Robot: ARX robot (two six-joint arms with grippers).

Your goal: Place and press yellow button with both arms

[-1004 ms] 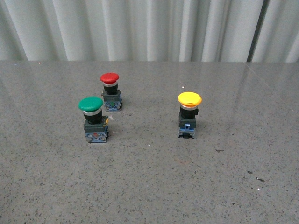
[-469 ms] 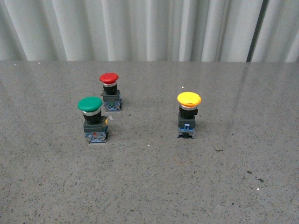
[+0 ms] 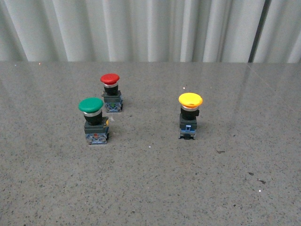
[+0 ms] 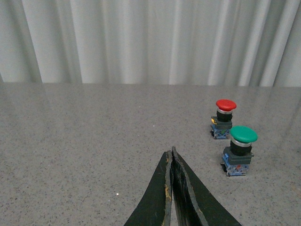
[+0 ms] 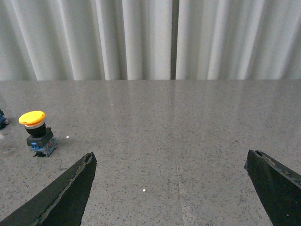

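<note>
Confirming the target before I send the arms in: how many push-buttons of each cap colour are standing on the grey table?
Push-button with round yellow mushroom cap: 1
Push-button with round green mushroom cap: 1
Push-button with round red mushroom cap: 1
Total: 3

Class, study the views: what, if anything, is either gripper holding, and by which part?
Nothing is held. The left gripper is shut on nothing, the right gripper is open and empty, and the yellow button stands untouched on the table.
</note>
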